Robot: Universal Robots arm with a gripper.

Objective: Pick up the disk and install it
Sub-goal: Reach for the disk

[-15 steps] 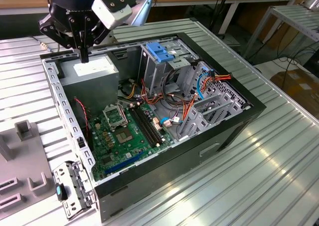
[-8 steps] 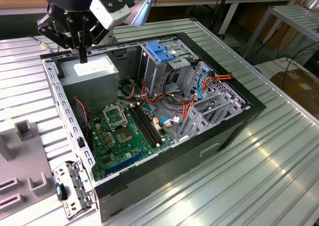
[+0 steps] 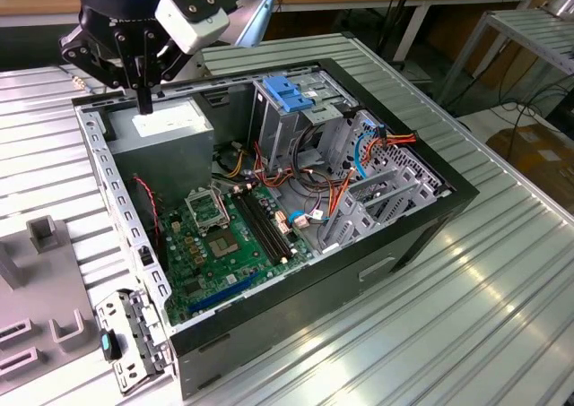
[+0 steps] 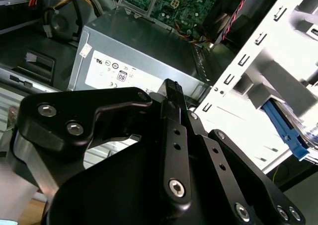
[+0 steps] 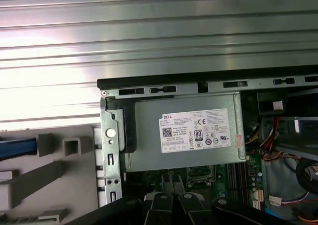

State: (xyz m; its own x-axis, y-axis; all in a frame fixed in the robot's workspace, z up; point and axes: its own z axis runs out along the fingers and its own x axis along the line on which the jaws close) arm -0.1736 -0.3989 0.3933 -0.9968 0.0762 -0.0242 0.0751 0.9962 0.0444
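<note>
The ribbed aluminium counter (image 3: 502,316) carries an open black sheet-metal case (image 3: 287,334), laid on its side. At the exterior view's left, a flat grey fixture (image 3: 45,289) with raised rectangular blocks lies just beside the case. In both wrist views the disk (image 5: 17,148) (image 4: 285,130) lies at this fixture, outside the case. Its blue plastic rail is visible; the body is cut off by the frame edge.

Case contents, from the exterior view's left to its right:
- a plain grey metal box (image 3: 166,133) with a white sticker
- a green circuit board (image 3: 211,245) with long black slots
- a perforated metal cage (image 3: 309,133) with a light-blue plastic latch
- loose red, orange and blue cables (image 3: 341,186)

The black jaws hang over the box, closed together, gripping nothing.
</note>
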